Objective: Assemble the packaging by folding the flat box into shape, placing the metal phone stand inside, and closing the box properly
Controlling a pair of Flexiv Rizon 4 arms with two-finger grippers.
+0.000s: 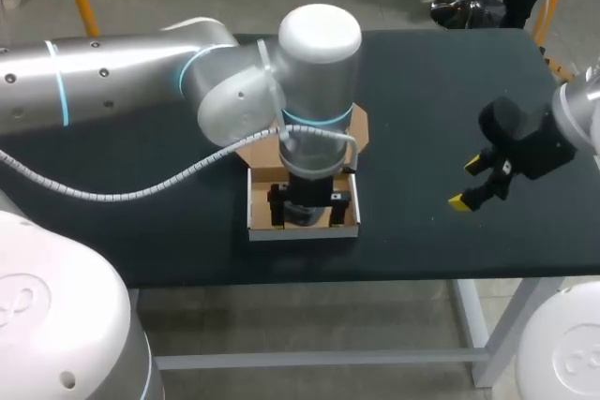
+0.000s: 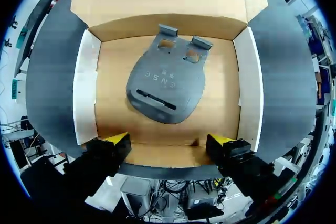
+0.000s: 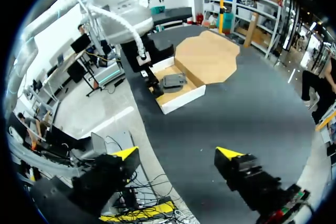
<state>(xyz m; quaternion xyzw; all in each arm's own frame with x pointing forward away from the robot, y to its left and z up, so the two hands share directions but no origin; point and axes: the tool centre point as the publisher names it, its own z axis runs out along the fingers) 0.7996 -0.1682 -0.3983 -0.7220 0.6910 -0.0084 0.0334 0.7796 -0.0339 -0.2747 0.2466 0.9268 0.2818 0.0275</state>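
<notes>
A folded cardboard box (image 1: 255,203) stands on the dark table with white outer walls (image 2: 85,87) and a brown inside. Its lid flap (image 3: 207,56) lies open, flat behind it. The grey metal phone stand (image 2: 165,82) lies flat on the box floor, also seen as the grey stand (image 3: 173,81) from the right wrist. My left gripper (image 2: 169,141) hangs open straight above the box, its yellow tips at the near wall, apart from the stand. My right gripper (image 1: 469,185) is open over the table's right part, far from the box, holding nothing.
The left arm's big wrist joint (image 1: 319,63) hides the middle of the box in the head view. A grey cable hose (image 1: 122,192) hangs from it over the table's left. Dark table top (image 1: 422,110) lies between the box and the right gripper.
</notes>
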